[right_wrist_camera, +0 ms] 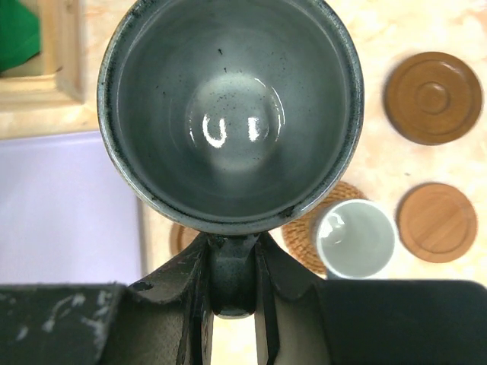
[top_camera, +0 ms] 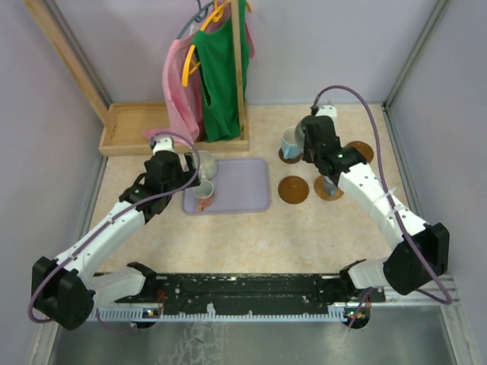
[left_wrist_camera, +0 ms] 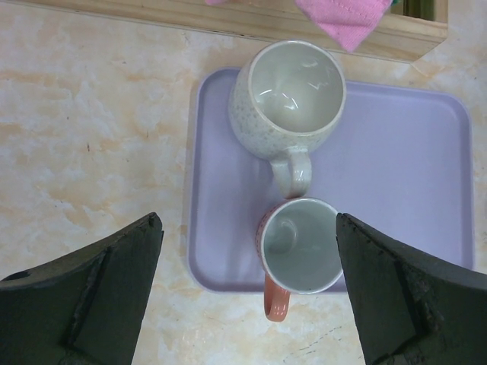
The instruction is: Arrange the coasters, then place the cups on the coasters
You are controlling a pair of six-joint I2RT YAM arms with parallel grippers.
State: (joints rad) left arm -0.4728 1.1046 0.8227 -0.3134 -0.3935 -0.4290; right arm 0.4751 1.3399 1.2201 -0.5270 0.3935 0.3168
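Observation:
My right gripper [right_wrist_camera: 232,255] is shut on the handle of a dark grey cup [right_wrist_camera: 228,114], held up near the coasters. A small white cup [right_wrist_camera: 354,237] stands on a woven coaster [right_wrist_camera: 303,228]. Bare brown coasters [right_wrist_camera: 432,97] [right_wrist_camera: 437,222] lie to the right, and another lies nearer the tray [top_camera: 294,189]. On the lavender tray [left_wrist_camera: 403,167] stand a pale speckled cup [left_wrist_camera: 289,95] and a small cup with an orange handle [left_wrist_camera: 303,243]. My left gripper [left_wrist_camera: 249,222] hangs open above the small cup, which sits near its right finger.
A wooden rack [top_camera: 240,76] with green and pink clothes on hangers stands at the back. Its wooden base tray [top_camera: 125,129] borders the lavender tray's far side. Enclosure walls close in left, right and behind.

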